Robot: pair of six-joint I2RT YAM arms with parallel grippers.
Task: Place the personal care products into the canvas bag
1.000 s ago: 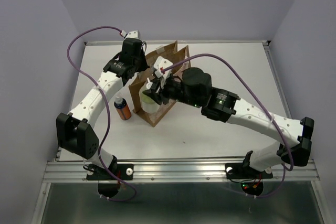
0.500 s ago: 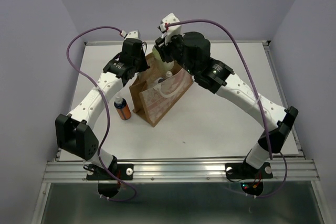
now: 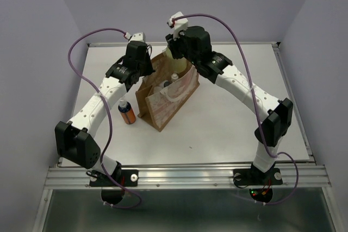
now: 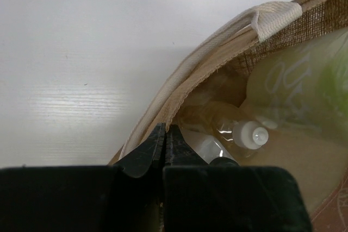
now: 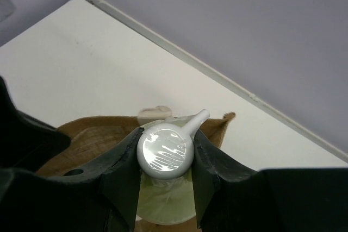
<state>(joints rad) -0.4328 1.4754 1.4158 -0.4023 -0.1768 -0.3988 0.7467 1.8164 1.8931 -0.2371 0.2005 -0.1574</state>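
Compared with a second ago, the right gripper [image 3: 173, 51] sits farther back, carried from in front of the canvas bag [image 3: 163, 106] to above its far rim, with the pale yellow-green bottle [image 3: 168, 54] in its grasp. From above, the left gripper [image 3: 147, 69] meets the bag's left rim. An orange bottle [image 3: 127, 113] stands on the tabletop [image 3: 228, 118] just beside the bag's left wall.

On the left wrist view, the fingers [image 4: 142, 158] are pinched together on the cream strap [image 4: 217, 52] at the rim, keeping the mouth open. A white-capped bottle [image 4: 252, 134] lies inside.

On the right wrist view, the fingers [image 5: 122, 167] clamp the bottle just under its white cap [image 5: 165, 153], its long axis vertical and its body hanging down. The bag's open mouth shows beneath it, so I judge that a straight descent and release is what remains for this bottle.
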